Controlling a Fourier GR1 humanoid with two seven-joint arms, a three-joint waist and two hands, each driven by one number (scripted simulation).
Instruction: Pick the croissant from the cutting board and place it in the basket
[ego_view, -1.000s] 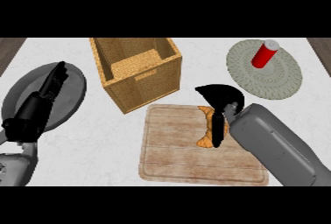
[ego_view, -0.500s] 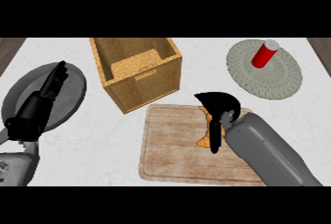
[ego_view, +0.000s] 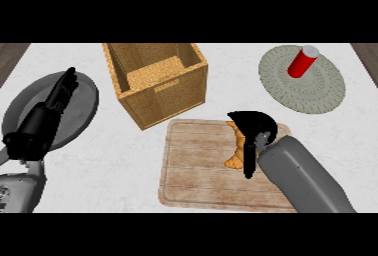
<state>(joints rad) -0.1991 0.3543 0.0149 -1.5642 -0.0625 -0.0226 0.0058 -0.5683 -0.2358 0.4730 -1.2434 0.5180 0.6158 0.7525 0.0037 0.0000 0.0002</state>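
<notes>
An orange-brown croissant lies on the wooden cutting board, near the board's upper right part. My right hand is over it with its fingers still open, hiding most of the pastry. The woven basket stands just above and left of the board, its inside bare. My left hand rests open at the left, fingers straight and pointing up, over a grey plate.
A grey plate lies at the left under my left hand. A round woven mat at the upper right carries a red bottle with a grey cap.
My right hand has slid slightly down over the croissant and its fingers have stayed much the same. The left hand has stayed put.
</notes>
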